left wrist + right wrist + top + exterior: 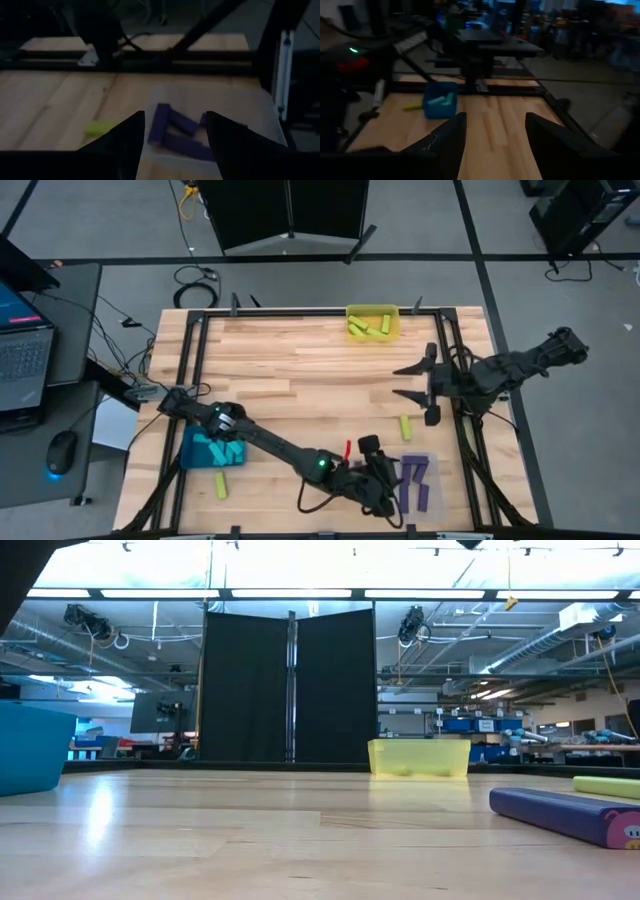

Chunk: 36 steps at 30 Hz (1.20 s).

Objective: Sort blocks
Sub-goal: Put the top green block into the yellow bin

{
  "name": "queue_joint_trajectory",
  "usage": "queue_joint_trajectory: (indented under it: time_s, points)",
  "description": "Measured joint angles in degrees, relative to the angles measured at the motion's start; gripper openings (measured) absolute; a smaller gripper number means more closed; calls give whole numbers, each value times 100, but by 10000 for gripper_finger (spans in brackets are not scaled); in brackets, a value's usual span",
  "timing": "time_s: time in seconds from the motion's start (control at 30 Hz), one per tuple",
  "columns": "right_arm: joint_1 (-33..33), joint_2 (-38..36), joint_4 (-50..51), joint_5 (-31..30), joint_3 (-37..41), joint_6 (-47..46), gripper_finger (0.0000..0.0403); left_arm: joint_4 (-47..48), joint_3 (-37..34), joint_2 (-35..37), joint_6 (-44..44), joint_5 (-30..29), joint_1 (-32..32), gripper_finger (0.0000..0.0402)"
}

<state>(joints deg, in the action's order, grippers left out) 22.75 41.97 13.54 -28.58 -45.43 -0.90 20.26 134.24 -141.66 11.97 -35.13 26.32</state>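
The wooden table (300, 370) carries three bins, and most of the sorting looks done. Taking the clear bin (420, 482) near the table's front right corner as the landmark: it holds several dark purple blocks (424, 476). The left arm reaches across the front of the table to it, and the left gripper (383, 480) hovers at its left edge, jaws apart with nothing between them; in the left wrist view the purple blocks lie just beyond the fingertips. The right arm is in motion well behind the clear bin, toward the table's right edge, with the right gripper (418, 383) also spread and empty. The teal bin (208, 450), far to the left of the clear bin, holds cyan blocks (218, 448). The yellow bin (373, 322), at the far edge well behind the clear bin, holds yellow-green blocks (369, 327). Two yellow-green blocks are still loose on the table: one (406, 426) just behind the clear bin, another (221, 485) far to its left, in front of the teal bin. Those and a loose purple block left of the clear bin appear to be what remains.
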Motion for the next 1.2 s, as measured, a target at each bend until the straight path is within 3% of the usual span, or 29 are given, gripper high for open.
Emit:
queue_joint_trajectory:
  time_s: [0.2, 0.47, 0.7, 0.83, 1.1, 1.2]
  points:
    - [-45, -569, 770, -624, 290, -620, 215, -1002, -1158, 569, 7, 19, 32, 217]
    - [-337, -576, 2661, -744, 365, -2486, 215, -4997, -3709, 1082, -345, 294, -25, 217]
    - [-642, 256, 4124, -64, 369, -4205, 216, -6407, -5142, 1793, -708, 154, -27, 217]
    - [-667, 985, 4266, 484, 369, -4840, 220, -7315, -6314, 2259, -565, 280, -20, 217]
    - [-667, 2197, 4533, 929, 369, -6110, 243, -10705, -8615, 2668, -699, 279, 110, 217]
    - [-643, 2436, 4346, 1044, 369, -6258, 259, -10930, -9048, 2813, -636, 195, 130, 217]
